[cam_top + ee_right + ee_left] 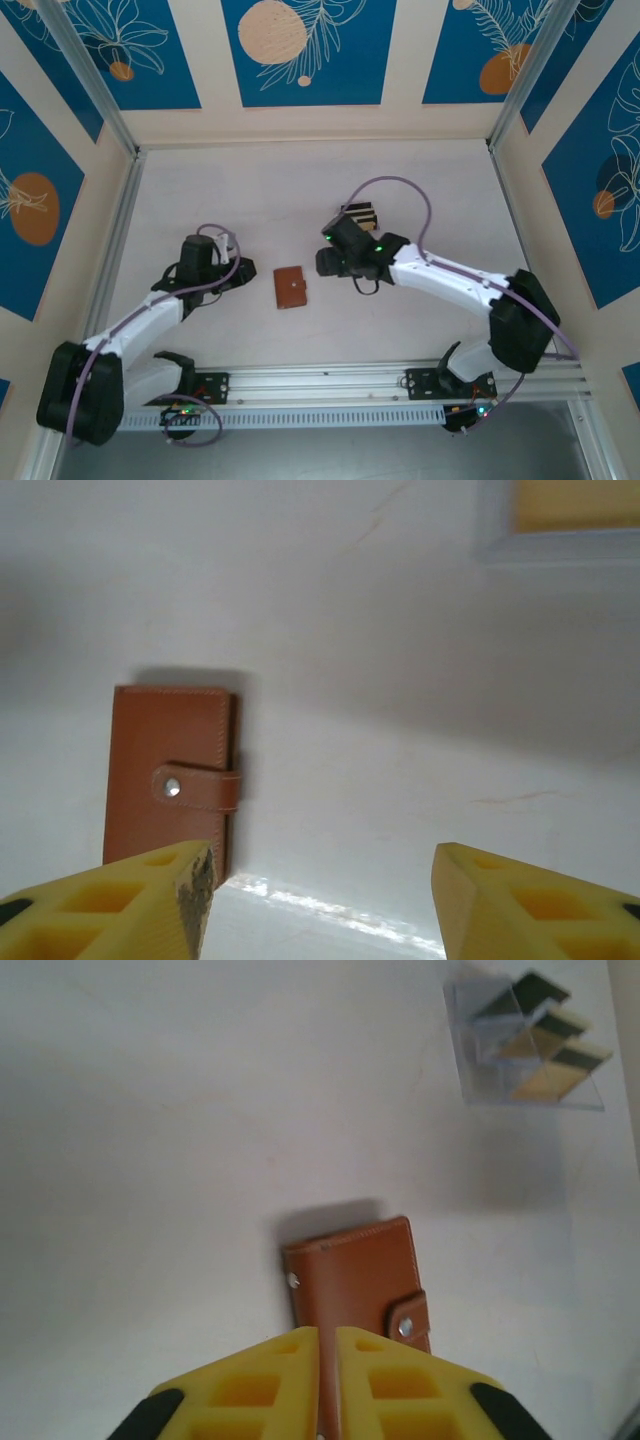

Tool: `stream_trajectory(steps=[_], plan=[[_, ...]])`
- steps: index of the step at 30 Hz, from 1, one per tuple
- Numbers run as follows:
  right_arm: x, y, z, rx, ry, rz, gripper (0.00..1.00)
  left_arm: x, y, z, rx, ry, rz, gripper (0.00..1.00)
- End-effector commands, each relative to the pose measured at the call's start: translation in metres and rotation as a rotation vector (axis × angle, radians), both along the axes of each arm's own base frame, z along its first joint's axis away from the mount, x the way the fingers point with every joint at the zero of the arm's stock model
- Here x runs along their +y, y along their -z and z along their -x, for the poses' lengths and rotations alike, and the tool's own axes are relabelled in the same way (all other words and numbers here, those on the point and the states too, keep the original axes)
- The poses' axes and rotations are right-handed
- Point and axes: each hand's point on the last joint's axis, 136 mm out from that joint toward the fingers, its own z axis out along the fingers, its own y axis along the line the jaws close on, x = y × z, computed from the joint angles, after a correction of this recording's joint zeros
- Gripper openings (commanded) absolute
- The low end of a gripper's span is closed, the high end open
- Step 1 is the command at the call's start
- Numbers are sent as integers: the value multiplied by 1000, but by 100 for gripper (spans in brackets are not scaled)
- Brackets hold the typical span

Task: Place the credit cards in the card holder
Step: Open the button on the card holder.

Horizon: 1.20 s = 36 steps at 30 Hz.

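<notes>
Card holder (350, 1278) smooth leather; tray (466, 1032) clear plastic.

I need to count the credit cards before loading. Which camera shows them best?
The left wrist view: three credit cards stand on separate steps of the clear tray, dark and tan. The top external view shows them tiny, just beyond the right arm. The right wrist view catches a cropped tan patch at its top edge.

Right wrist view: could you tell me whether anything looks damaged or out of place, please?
The right gripper has a dark, scuffed inner edge on its left-of-picture jaw; the other looks clean. The card holder lies flat, snapped shut; nothing else stands out.
</notes>
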Motion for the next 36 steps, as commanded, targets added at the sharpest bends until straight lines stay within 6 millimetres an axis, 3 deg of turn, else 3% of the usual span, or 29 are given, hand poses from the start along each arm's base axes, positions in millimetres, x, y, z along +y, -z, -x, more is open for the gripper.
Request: stream_trajectory(steps=[1, 6, 12, 18, 24, 31, 36], plan=[[25, 6, 0, -8, -59, 32, 59, -35, -9, 0, -14, 109, 102, 9], [57, 25, 5, 25, -131, 77, 55, -50, 9, -5, 30, 137, 79, 4], [75, 40, 4, 56, -162, 96, 55, -56, 33, -11, 65, 133, 71, 0], [85, 55, 3, 85, -182, 105, 53, -49, 63, -2, 122, 114, 23, 0], [98, 68, 2, 116, -208, 111, 49, -42, 80, 10, 143, 100, 4, 0], [96, 85, -3, 128, -180, 176, 45, -38, 92, 20, 157, 91, -7, 0], [91, 102, 8, 135, -179, 248, 45, -38, 96, 22, 161, 90, -5, 0]])
